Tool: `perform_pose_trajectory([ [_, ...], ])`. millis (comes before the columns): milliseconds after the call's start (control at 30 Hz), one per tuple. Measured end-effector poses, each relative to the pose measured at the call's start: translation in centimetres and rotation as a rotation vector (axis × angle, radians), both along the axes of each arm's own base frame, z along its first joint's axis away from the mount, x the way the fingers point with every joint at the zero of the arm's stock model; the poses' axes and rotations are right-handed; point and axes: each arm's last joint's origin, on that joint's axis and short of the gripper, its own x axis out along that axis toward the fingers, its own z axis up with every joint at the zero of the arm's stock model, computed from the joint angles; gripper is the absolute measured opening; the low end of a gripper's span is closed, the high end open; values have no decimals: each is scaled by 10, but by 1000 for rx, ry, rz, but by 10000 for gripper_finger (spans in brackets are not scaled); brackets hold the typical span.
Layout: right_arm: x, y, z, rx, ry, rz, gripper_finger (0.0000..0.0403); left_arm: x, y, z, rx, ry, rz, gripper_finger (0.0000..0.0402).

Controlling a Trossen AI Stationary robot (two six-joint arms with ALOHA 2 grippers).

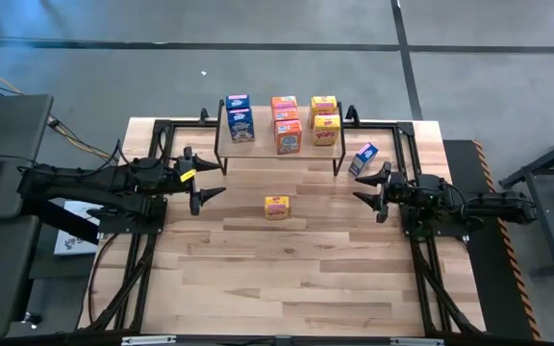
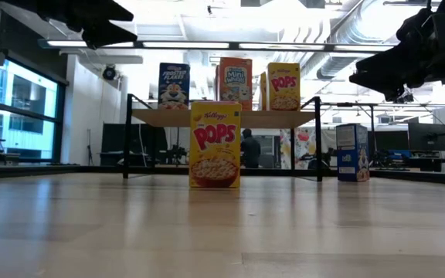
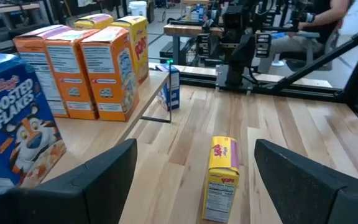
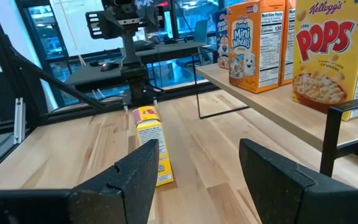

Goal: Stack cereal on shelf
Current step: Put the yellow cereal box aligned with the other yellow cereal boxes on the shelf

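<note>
- Between the two grippers, on the bare desk (image 1: 287, 269), a yellow Pops box (image 1: 277, 207) stands upright, so its long axis is vertical; nothing touches it.
- The left gripper (image 1: 210, 183) hovers over the desk with its jaws spread wide and nothing between them; in the left wrist view the same Pops box (image 3: 222, 177) is seen straight ahead between the two dark fingers (image 3: 98, 180), a narrow side turned toward that arm.
- The right gripper (image 1: 368, 190) hangs at a similar height on the other side, jaws apart and empty; the Pops box (image 4: 151, 152) lies ahead of it too, slightly off toward one finger.
- Judged from above, the left gripper is the slightly nearer of the two, though the difference is small.
- A blue cereal box (image 1: 364, 159) stands on the desk just beside the right gripper and next to the shelf's leg, so it seems the right arm's more natural pick.
- The shelf (image 1: 258, 146) stands beyond the Pops box and carries blue, orange and yellow boxes in three groups; some bare plank is left along the edge facing the loose box.
- A room with windows and ceiling lights is seen past the desk.
</note>
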Motion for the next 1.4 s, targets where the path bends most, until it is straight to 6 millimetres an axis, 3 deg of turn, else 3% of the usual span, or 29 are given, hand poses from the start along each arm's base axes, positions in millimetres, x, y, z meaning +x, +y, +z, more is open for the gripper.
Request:
perform_pose_trajectory([
  [333,0,1,0,-21,5,48,219,0,1,0,-60,-19,50,317],
  [700,0,0,-1,17,6,-3,281,0,1,0,-68,-21,52,317],
  [900,0,-1,-5,76,35,-39,283,0,1,0,-83,-25,55,317],
  [1400,-3,0,35,-100,-285,-16,283,0,1,0,-118,-34,61,317],
])
